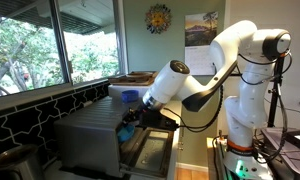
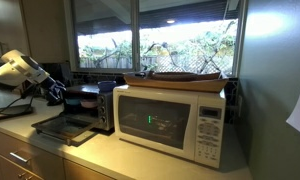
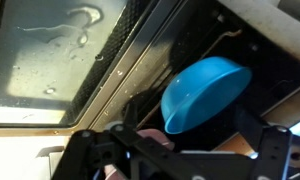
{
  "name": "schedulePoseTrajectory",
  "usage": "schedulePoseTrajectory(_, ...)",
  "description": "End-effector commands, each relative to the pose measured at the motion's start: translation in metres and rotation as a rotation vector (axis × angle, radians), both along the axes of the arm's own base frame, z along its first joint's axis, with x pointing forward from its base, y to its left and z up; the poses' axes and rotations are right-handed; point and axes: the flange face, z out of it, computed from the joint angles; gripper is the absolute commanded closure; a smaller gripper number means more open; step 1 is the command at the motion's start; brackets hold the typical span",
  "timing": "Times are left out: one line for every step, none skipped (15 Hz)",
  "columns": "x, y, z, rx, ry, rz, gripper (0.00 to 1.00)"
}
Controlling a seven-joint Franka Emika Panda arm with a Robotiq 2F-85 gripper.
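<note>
At the centre right of the wrist view, the blue bowl (image 3: pixel 205 92) sat inside the dark mouth of the toaster oven (image 3: pixel 240 40), and there was not much room around it! The cavity's frame closed in along the upper right. The dropped oven door (image 3: pixel 50 50) filled the upper left with its glass pane, and its metal edge ran diagonally just beside the bowl.

The gripper (image 3: pixel 180 165) came in from the bottom edge with its black fingers (image 3: pixel 90 155) spread wide. One stood at each side, lower than the bowl, with a gap left on both sides. Whether anything touched the bowl, the pictures did not show.

As for surfaces, the bowl was smooth, glossy, rounded plastic. The door glass was shiny with pale reflections and framed by a speckled dark strip.

The bowl was tipped rather than flat. Its domed side bulged toward the upper left and its rim curved along the lower right. Being round, it showed no long axis.

In an exterior view the white arm (image 1: pixel 225 60) bent down toward the lower left to the boxy grey oven. In an exterior view the open door (image 2: pixel 65 127) lay flat over the counter (image 2: pixel 140 160), with a white microwave (image 2: pixel 175 120) close on the right.
</note>
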Motion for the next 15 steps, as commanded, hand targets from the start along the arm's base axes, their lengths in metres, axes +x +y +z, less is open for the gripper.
schedulePoseTrajectory(-0.014, -0.012, 0.016, -0.010, 0.001, 0.144, 0.00)
schedulePoseTrajectory(-0.017, -0.014, 0.021, -0.021, 0.006, 0.183, 0.00)
schedulePoseTrajectory(-0.020, -0.016, 0.028, -0.024, 0.007, 0.221, 0.00)
schedulePoseTrajectory(-0.023, -0.018, 0.033, -0.032, 0.020, 0.256, 0.00)
schedulePoseTrajectory(-0.026, -0.020, 0.037, -0.036, 0.039, 0.285, 0.00)
schedulePoseTrajectory(-0.030, -0.023, 0.041, -0.043, 0.064, 0.316, 0.00)
schedulePoseTrajectory(-0.034, -0.024, 0.045, -0.048, 0.087, 0.350, 0.00)
schedulePoseTrajectory(-0.039, -0.026, 0.048, -0.052, 0.111, 0.381, 0.00)
schedulePoseTrajectory(-0.044, -0.027, 0.053, -0.060, 0.136, 0.417, 0.00)
schedulePoseTrajectory(-0.049, -0.030, 0.057, -0.068, 0.152, 0.444, 0.00)
schedulePoseTrajectory(-0.054, -0.033, 0.061, -0.081, 0.167, 0.467, 0.00)
schedulePoseTrajectory(-0.058, -0.036, 0.066, -0.097, 0.180, 0.484, 0.00)
schedulePoseTrajectory(-0.063, -0.039, 0.072, -0.116, 0.189, 0.496, 0.00)
schedulePoseTrajectory(-0.067, -0.042, 0.077, -0.134, 0.196, 0.510, 0.00)
schedulePoseTrajectory(-0.072, -0.046, 0.082, -0.150, 0.203, 0.518, 0.00)
